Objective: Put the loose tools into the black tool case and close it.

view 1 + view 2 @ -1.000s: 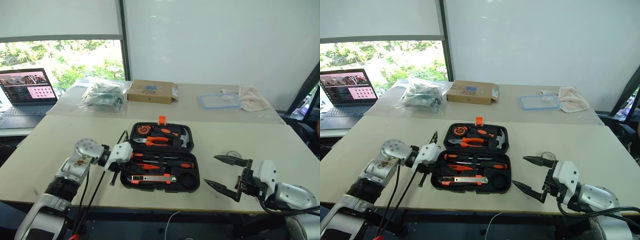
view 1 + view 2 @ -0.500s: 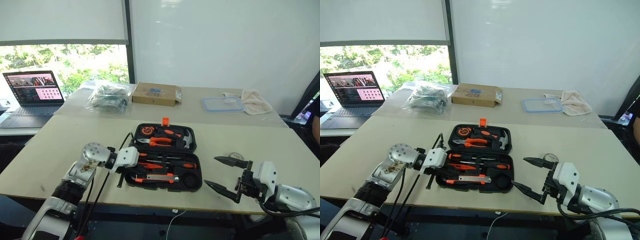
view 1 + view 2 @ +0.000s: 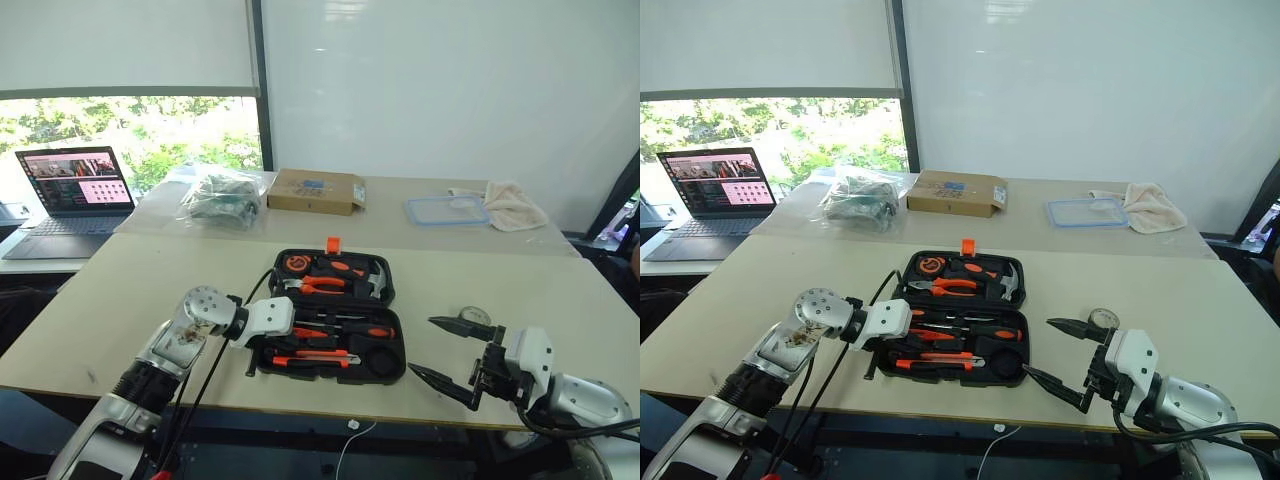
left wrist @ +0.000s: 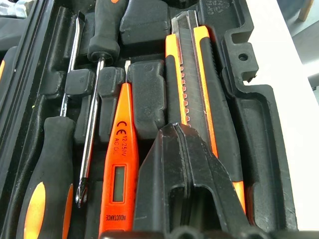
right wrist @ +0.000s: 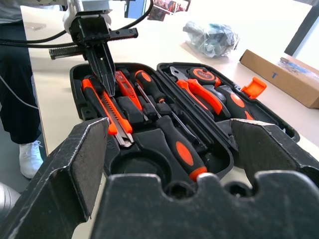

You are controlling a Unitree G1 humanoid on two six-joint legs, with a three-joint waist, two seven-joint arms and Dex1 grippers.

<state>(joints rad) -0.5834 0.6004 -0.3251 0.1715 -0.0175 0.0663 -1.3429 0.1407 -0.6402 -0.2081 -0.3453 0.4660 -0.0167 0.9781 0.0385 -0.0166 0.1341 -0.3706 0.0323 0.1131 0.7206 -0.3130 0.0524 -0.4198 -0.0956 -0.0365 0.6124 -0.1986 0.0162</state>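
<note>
Head view: black tool case (image 3: 335, 318) lies open on the table (image 3: 130, 290), lid half away from the robot; left claw (image 3: 283, 338) pinched shut, tip down in the near tray at its left end; right claw (image 3: 452, 355) spread wide, hovering off the case's right edge, holding nothing; small tape roll (image 3: 470, 317) sits on the table just beyond it, outside the case, so my read is stowing isn't finished.

Left wrist view: shut claw tip right over the utility knife (image 4: 197, 84), orange pen-like tool (image 4: 119, 164) beside it, two screwdrivers (image 4: 92, 129) in the next slots; all look seated; touching or just above, can't tell.

Right wrist view: wide jaws frame the open case; round recess (image 5: 144, 167) at the near end is empty.

Next, likely: right claw picks up the roll, drops it in that recess; left clears out; fold lid, snap orange latch (image 3: 332, 243).
</note>
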